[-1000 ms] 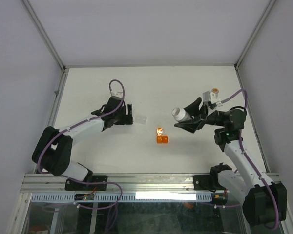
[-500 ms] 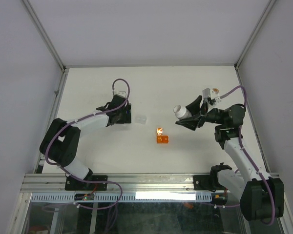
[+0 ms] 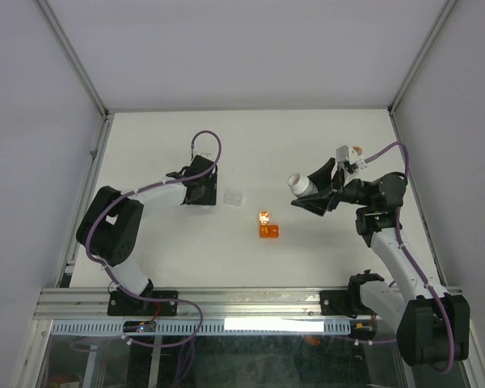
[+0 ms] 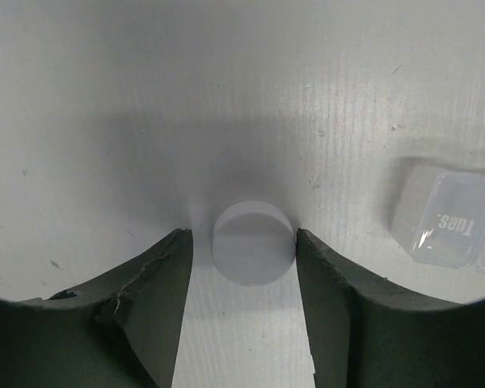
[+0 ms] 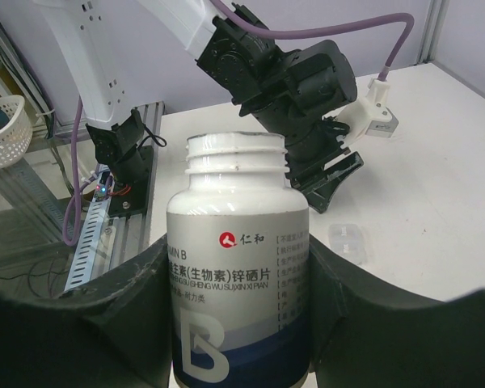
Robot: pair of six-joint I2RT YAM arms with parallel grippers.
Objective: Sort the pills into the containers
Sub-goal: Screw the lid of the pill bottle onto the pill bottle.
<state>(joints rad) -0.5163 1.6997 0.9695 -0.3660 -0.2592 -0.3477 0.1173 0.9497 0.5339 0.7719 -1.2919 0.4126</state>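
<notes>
My right gripper [image 3: 309,192] is shut on a white bottle [image 3: 299,186] with a dark blue band. It holds the bottle off the table, tilted, mouth open and uncapped. The right wrist view shows the bottle [image 5: 238,275] between both fingers of the right gripper [image 5: 236,250]. My left gripper [image 3: 204,194] is low over the table; in the left wrist view it [image 4: 241,236] is open around a round white cap [image 4: 253,242]. A stubby translucent orange pill box lies mid-table with a small orange-tan bit [image 3: 264,217] just behind it. A clear vial is not in view.
A clear plastic pill-box compartment [image 3: 233,196] marked "Tues." [image 4: 449,218] lies just right of the left gripper; it also shows in the right wrist view [image 5: 347,240]. Walls and a metal frame [image 3: 97,145] enclose the white table.
My left gripper has moved right and a little back, towards the clear pill box, with its arm folding in. My right gripper shifted slightly with the bottle, then held still.
</notes>
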